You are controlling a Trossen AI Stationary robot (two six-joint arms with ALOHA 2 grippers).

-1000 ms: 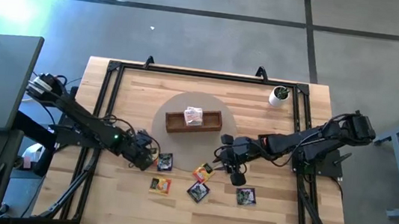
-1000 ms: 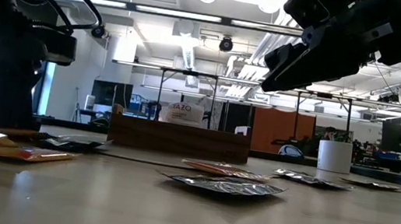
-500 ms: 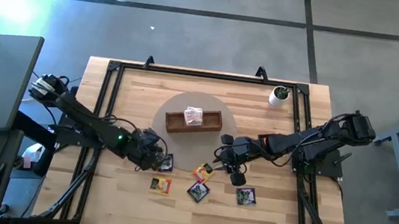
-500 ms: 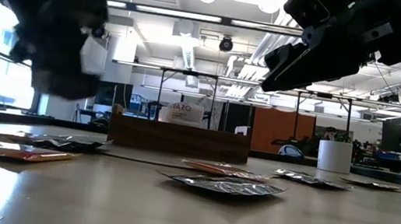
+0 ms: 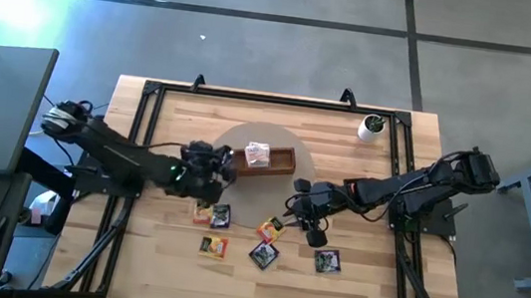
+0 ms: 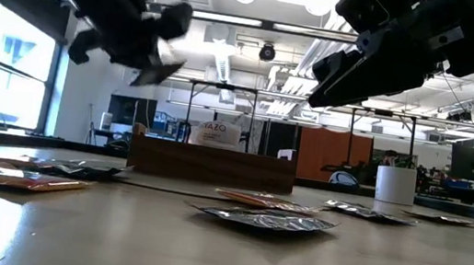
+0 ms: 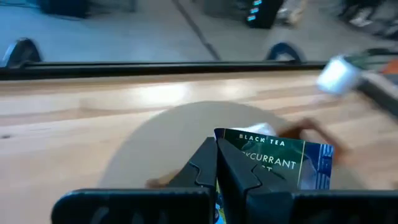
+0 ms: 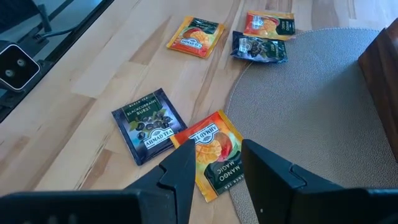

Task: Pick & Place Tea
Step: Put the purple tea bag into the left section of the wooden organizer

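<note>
My left gripper (image 5: 221, 160) hangs above the table by the left end of the brown wooden tray (image 5: 284, 160), shut on a black tea sachet (image 7: 280, 163). In the low view that gripper (image 6: 155, 51) is high over the table. Several tea sachets lie flat on the table near its front: an orange one (image 5: 213, 246), a black one (image 5: 263, 255) and another black one (image 5: 327, 261). My right gripper (image 5: 306, 220) hovers open over an orange mango sachet (image 8: 211, 152), with its fingers either side of it, apart from it. A white sachet (image 5: 258, 154) sits in the tray. My left gripper pinches the black sachet between its two fingers at one side edge (image 7: 233, 155). The rest of the sachet sticks out beyond the fingertips with its printed face showing. It is lifted clear, above the round grey mat (image 7: 168, 137).
The tray stands on the round grey mat (image 5: 291, 187) at mid-table. A small white cup (image 5: 372, 127) stands at the far right corner. A black frame (image 5: 152, 91) runs round the tabletop. Two more sachets (image 5: 211, 214) lie below my left arm.
My left gripper has shut on a black sachet at the table's near left, then risen and swung toward the far edge and the tray's left end, rolling as it went. The sachet is lifted clear of the table. My right arm has kept still.
</note>
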